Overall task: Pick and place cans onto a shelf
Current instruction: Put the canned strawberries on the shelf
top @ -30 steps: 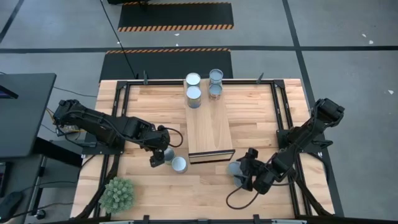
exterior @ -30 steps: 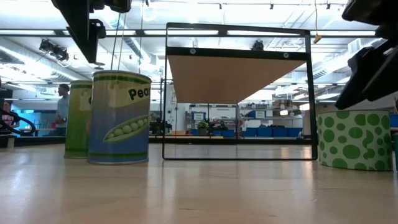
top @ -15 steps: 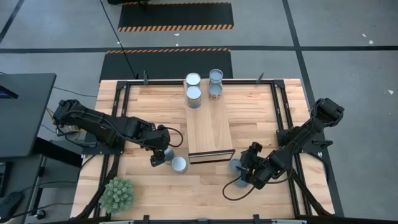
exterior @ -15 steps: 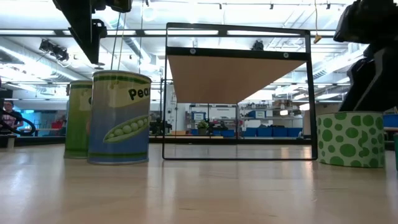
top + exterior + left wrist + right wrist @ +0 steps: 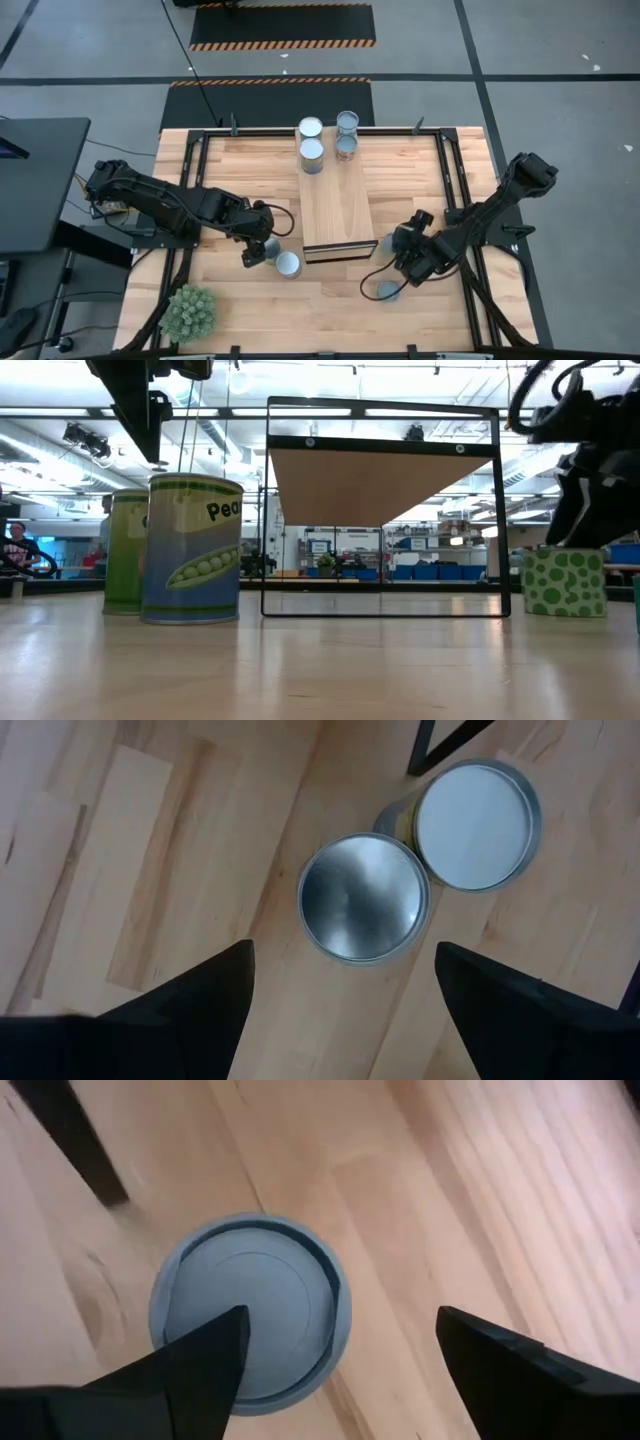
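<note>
Near edge: right tool (image 5: 400,262) released, fingers spread, hovering by a dotted can (image 5: 388,290) on worktop (image 5: 420,170), not touching. Left tool (image 5: 256,251) also released, above two cans (image 5: 287,264) touching each other just off the shelf's (image 5: 337,210) open end. Far end of shelf: four cans (image 5: 312,152), approx. 2 on plank, 2 at edge.

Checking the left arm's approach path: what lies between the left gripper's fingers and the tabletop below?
In the left wrist view, a can stands upright between the open left gripper fingers, another can touching it.
</note>
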`<move>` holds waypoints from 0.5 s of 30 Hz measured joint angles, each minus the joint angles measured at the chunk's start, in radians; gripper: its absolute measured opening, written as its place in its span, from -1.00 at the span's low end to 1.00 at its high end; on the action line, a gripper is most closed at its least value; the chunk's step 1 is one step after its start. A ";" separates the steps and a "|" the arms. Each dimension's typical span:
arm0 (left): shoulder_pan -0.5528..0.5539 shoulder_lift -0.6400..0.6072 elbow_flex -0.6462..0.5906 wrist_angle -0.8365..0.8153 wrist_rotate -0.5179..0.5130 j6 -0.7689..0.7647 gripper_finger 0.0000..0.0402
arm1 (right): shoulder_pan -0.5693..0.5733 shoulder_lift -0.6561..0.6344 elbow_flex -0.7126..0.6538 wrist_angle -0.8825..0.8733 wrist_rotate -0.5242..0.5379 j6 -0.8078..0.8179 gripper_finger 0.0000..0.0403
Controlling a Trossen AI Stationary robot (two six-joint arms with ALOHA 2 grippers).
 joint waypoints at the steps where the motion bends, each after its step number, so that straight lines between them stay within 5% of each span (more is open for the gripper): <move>1: 0.000 0.000 0.000 0.000 0.000 0.000 0.57 | -0.005 -0.025 -0.001 -0.011 -0.011 -0.006 0.61; 15: 0.000 0.000 0.000 0.000 -0.018 0.000 0.57 | -0.026 -0.396 -0.147 0.182 -0.151 -0.145 0.65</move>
